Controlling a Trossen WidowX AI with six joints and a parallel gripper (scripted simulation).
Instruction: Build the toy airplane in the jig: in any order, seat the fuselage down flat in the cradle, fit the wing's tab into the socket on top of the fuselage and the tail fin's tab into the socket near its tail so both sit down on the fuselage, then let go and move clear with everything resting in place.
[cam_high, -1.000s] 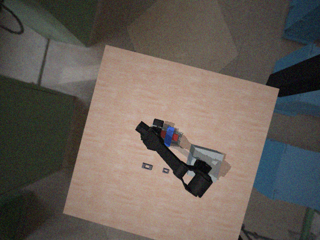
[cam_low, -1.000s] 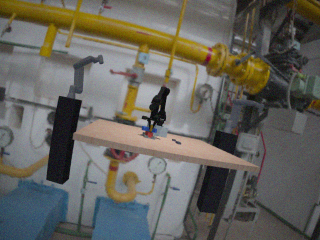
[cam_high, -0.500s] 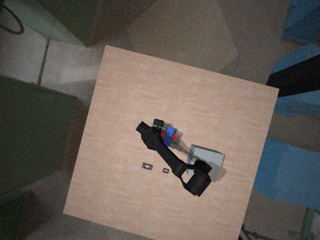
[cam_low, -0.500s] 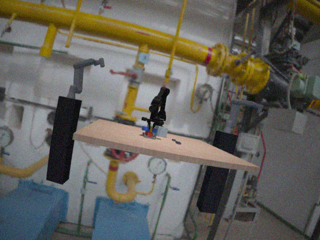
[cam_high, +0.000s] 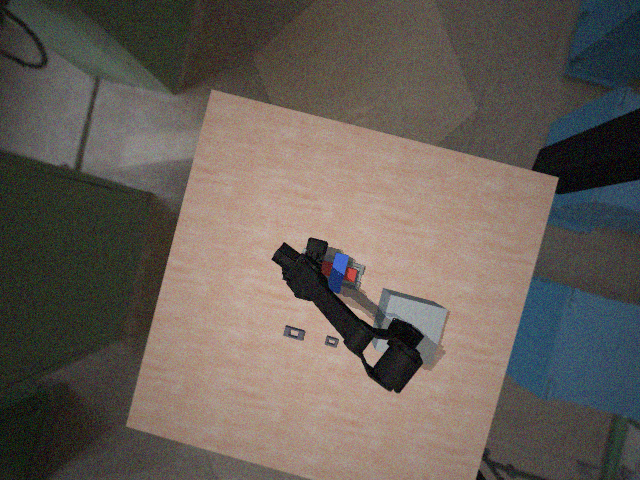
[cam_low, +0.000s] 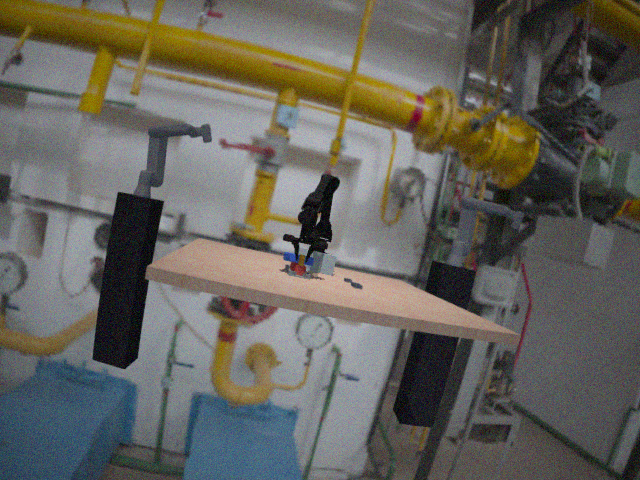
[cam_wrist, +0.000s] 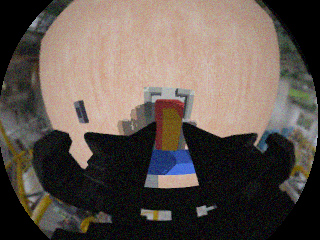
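Observation:
The red fuselage (cam_high: 351, 274) (cam_low: 297, 269) (cam_wrist: 159, 137) lies in the grey cradle of the jig (cam_high: 361, 269) (cam_wrist: 148, 99). The blue wing (cam_high: 339, 268) (cam_low: 288, 256) (cam_wrist: 172, 164) lies across the top of the fuselage. The yellow tail fin (cam_wrist: 172, 130) (cam_low: 301, 260) stands upright on the fuselage near one end. Its tab and socket are hidden. My gripper (cam_wrist: 169, 125) (cam_low: 302, 257) is open, with its fingers on both sides of the fin and a gap showing on its left in the wrist view. In the top view the arm hides the fin and the fingertips.
Two small dark grey holders with openings lie on the table beside the jig: a larger one (cam_high: 287, 331) (cam_wrist: 81, 112) and a smaller one (cam_high: 327, 341). A pale grey box (cam_high: 413, 307) (cam_low: 324, 263) stands near the jig, partly under the arm.

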